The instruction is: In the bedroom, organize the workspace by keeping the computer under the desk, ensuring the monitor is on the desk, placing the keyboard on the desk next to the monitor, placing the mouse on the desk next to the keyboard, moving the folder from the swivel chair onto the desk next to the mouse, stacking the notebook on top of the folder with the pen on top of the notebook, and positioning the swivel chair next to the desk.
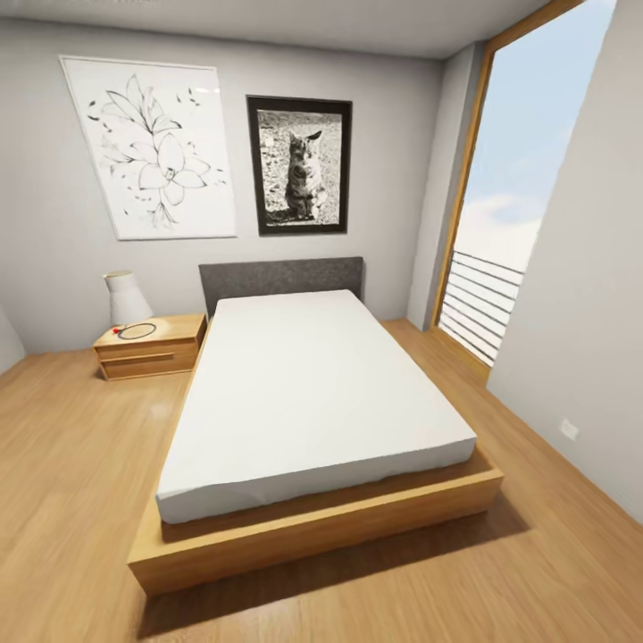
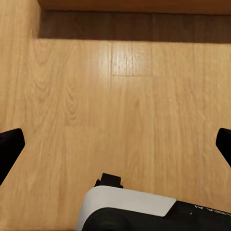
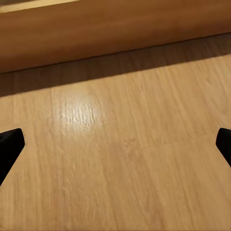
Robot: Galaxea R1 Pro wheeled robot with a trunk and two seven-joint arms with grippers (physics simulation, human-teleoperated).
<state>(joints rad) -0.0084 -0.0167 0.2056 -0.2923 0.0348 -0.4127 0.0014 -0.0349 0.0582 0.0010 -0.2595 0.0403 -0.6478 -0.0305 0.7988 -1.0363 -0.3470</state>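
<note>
The desk, monitor, keyboard, mouse, folder, notebook, pen, computer and swivel chair are out of view. I face a bed (image 1: 313,393) in a room with a wood floor. My left gripper (image 2: 115,144) hangs open over bare oak floor (image 2: 120,106), its black fingertips (image 2: 9,147) far apart at the picture's edges, nothing between them. My right gripper (image 3: 115,144) is likewise open above the floor (image 3: 120,144), its dark fingertips (image 3: 9,147) wide apart and empty. The wooden side of the bed frame (image 3: 110,29) runs just beyond it.
The white mattress sits on a low oak frame (image 1: 313,527) straight ahead. An oak nightstand (image 1: 150,346) with a white lamp (image 1: 125,297) stands left of the headboard. A tall window (image 1: 513,196) with a railing is at right, beside a grey wall (image 1: 589,313). Part of my base (image 2: 130,209) shows below the left gripper.
</note>
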